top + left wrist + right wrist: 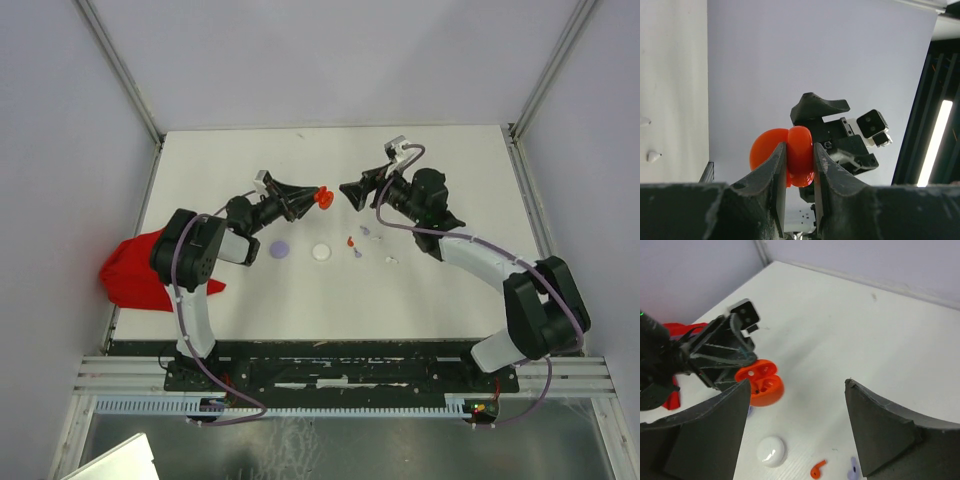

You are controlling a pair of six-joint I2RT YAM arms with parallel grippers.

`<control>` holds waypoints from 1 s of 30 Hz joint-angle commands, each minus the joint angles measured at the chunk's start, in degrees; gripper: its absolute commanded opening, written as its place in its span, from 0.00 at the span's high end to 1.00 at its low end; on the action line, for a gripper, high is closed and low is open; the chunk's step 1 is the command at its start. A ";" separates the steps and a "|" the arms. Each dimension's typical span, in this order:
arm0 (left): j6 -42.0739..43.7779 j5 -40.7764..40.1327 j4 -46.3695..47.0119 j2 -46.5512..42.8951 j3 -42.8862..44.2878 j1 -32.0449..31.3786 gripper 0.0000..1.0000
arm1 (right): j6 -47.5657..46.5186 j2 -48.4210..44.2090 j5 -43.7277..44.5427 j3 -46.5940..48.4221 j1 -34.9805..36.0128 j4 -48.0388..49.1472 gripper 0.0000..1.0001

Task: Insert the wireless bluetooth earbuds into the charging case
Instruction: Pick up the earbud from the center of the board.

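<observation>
White tabletop (450,160) inside a pale-walled enclosure carries the loose parts, with a red cloth (135,275) bunched at its left edge. Over the middle, the left gripper (312,199) is clamped tight on the orange charging case (762,382), which it seems to hold clear of the surface, lid swung open and the two wells turned toward the right arm. The right gripper (796,385) faces the case from just beside it, jaws spread wide with nothing between them. What the next move hinges on is that the earbuds lie below the right gripper and toward the arms' bases, not ahead of it. The red earbud (817,469) sits on the table nearest, between the white disc (771,450) and the lilac earbud (854,471), and the white earbud (392,260) lies further toward the right arm's side. A lilac disc (281,247) rests to the left of the white one. The right arm is clearly the nearer and the free one, so in my judgement it must drop and draw back to reach the red earbud. Its stem looks angled across the jaws, though it is too small to be sure.
</observation>
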 commanded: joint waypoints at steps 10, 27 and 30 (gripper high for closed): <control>8.05 -2.48 -3.31 -7.07 -6.34 5.33 0.97 | -3.71 8.80 22.48 25.66 -0.11 -65.65 0.17; 9.99 -2.64 -6.43 -9.88 -6.97 6.27 0.97 | -8.21 18.59 30.27 27.06 6.72 -69.32 0.23; 10.09 -2.63 -6.42 -9.97 -7.19 6.35 0.97 | -8.39 19.40 32.47 26.52 6.78 -67.54 0.23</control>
